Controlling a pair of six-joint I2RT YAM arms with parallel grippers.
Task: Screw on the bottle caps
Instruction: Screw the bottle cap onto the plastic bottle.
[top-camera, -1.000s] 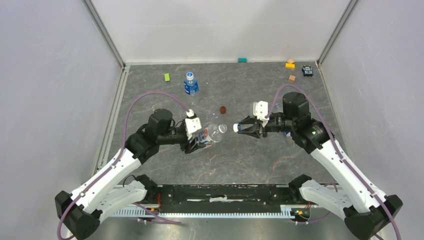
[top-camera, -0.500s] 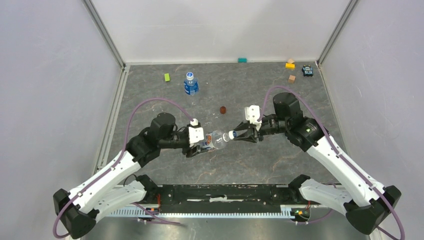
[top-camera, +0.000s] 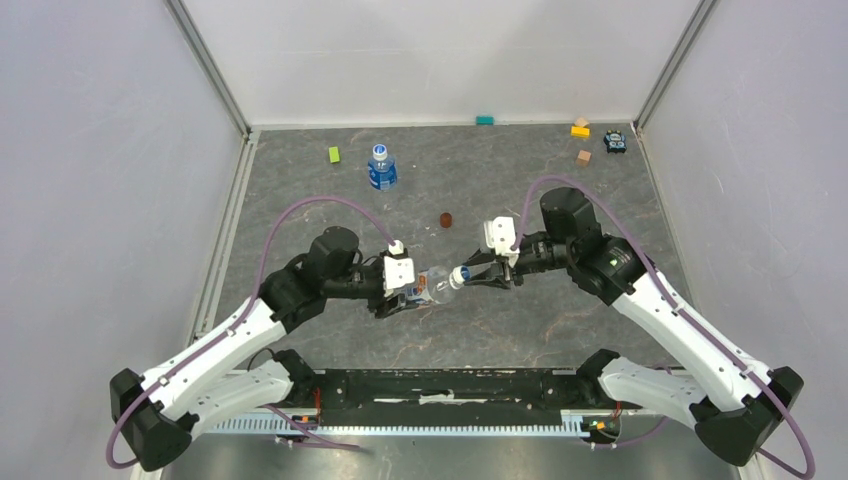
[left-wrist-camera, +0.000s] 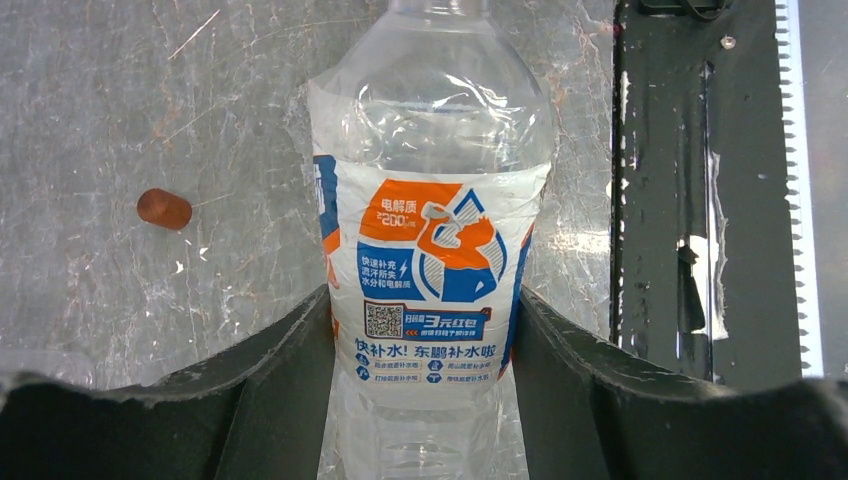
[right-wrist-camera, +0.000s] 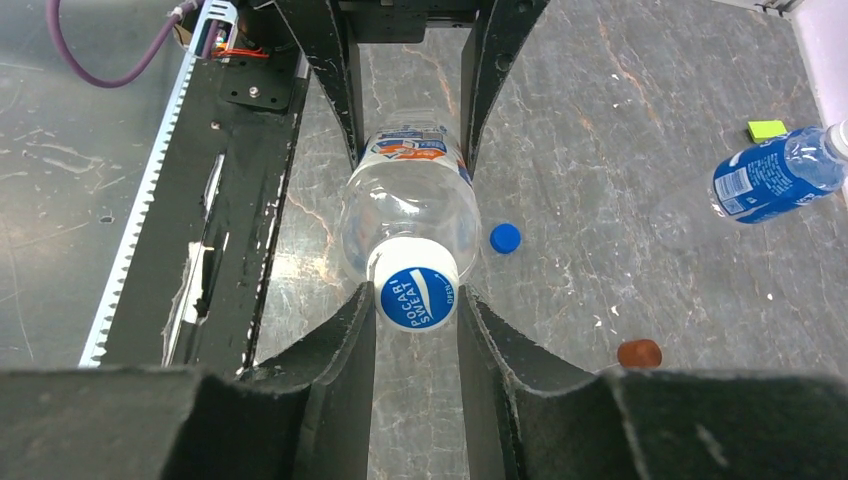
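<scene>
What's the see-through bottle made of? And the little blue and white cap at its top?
The bottle looks like thin clear plastic: the table shows through it, and it has shiny dents. The cap seems to be hard smooth plastic, opaque, with a glossy blue-and-white print.

- The worktop (top-camera: 520, 330) is a grey, marbled slab, scuffed with pale scratches.
- A dark red-brown stub (top-camera: 446, 220), short and round, lies on its side near the middle of the worktop, apart from the other pieces.
- A lime-green block (top-camera: 334, 154) lies toward the far left.
- A teal block (top-camera: 485, 120) lies at the foot of the back wall.
- A yellow block (top-camera: 580, 131) lies in the far right corner. A small tan block (top-camera: 581, 122) touches it, on top or just behind; I cannot tell which.
- A second tan block (top-camera: 584, 157) lies near them, on the nearer side.
- A small dark object with blue marks (top-camera: 614, 141) sits just right of the yellow block; it is too small to identify.
- White wall panels (top-camera: 430, 50) close in three sides, joined by metal posts (top-camera: 208, 68).
</scene>
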